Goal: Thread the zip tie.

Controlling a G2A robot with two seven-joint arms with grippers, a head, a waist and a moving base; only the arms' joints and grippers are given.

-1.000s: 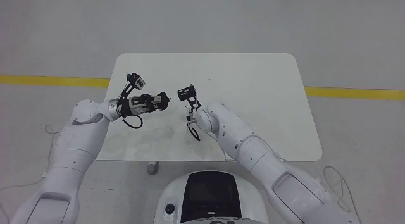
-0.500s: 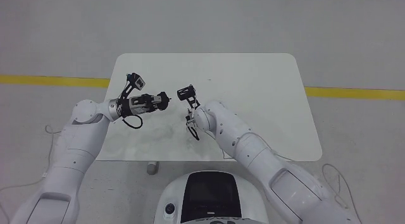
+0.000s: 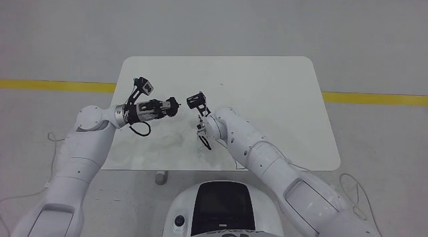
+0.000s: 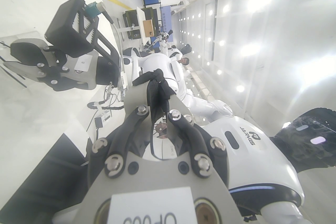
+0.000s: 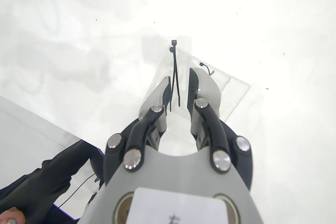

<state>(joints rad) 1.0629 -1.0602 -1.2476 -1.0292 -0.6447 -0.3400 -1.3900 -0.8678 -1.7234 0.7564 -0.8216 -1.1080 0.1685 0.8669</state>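
Grey floor with yellow lines around a white rounded-corner table (image 3: pixel 281 76). Both arms are over its left half.

Left claw (image 4: pixel 155 78): held level above the table near the left edge, tips aimed across at the right arm. Fingers are together, clamped on what looks like a thin black plastic zip tie (image 4: pixel 151 130). One strand runs from between the pads back toward the palm in a loop. The end at the tips is bunched up and I can't make out its head.

Right claw (image 5: pixel 180 75): pointing down at a slant near the table's front edge, left of the middle. Fingers are apart with nothing between the pads. It sits over a clear acrylic tray (image 5: pixel 236 96) lying flat on the table.

Two spare black zip ties (image 5: pixel 174 64) lie in the tray, heads together near one tray corner and tails spreading a little. Their tails show through the gap between the open fingers. Can't tell whether the fingertips touch the tray floor.

Small dark wire scrap (image 5: pixel 206 68) also lies in the tray, just beside the tip of one right finger.
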